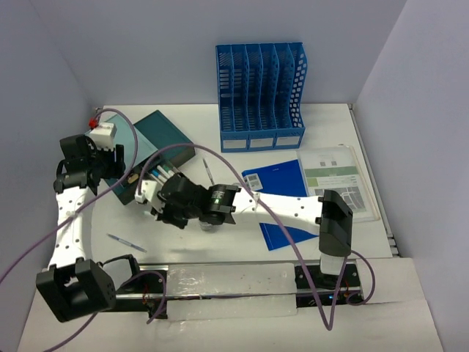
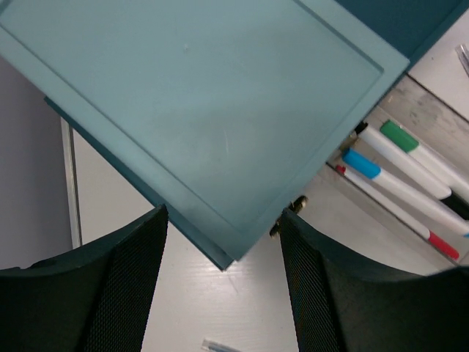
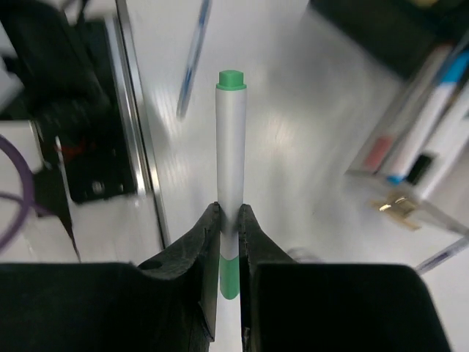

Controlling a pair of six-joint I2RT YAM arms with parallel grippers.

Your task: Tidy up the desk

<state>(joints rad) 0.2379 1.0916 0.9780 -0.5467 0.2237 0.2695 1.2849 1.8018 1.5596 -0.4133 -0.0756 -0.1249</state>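
While the box (image 1: 176, 155) lies open — right gripper (image 3: 229, 214): fingers pinch a green-capped marker (image 3: 231, 139) near its capped end.
Left gripper (image 2: 223, 218): fingers spread, lid (image 2: 198, 110) corner showing between them; contact unclear.
Desk (image 1: 330, 121): under both arms, with the box at its left.
Risk one: the marker may pivot in so short a pinch — then miss the box.
Risk two: the left fingers may knock the lid shut.
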